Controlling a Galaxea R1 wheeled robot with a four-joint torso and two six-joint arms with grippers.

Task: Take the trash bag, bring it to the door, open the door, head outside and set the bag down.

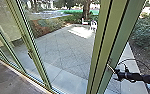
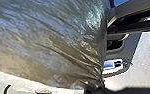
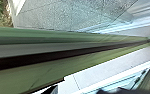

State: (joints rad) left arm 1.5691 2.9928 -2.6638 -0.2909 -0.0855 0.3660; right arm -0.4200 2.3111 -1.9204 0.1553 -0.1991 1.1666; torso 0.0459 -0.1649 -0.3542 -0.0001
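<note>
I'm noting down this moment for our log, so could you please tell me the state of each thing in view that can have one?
Trash bag: bulging, its plastic creased.
Green-framed door: upright; whether ajar or shut, I cannot tell.
Right gripper: at the door's green frame; contact unclear.
White chair: upright, outside.
Paved yard: partly sunlit, mostly shaded.

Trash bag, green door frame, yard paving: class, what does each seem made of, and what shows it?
Trash bag: glossy thin plastic, likely; it wrinkles finely and glints. Green door frame: smooth, probably painted metal, given its straight, crisp edges; coated wood is possible. Yard paving: matt grey, concrete or stone, with joint lines.
</note>
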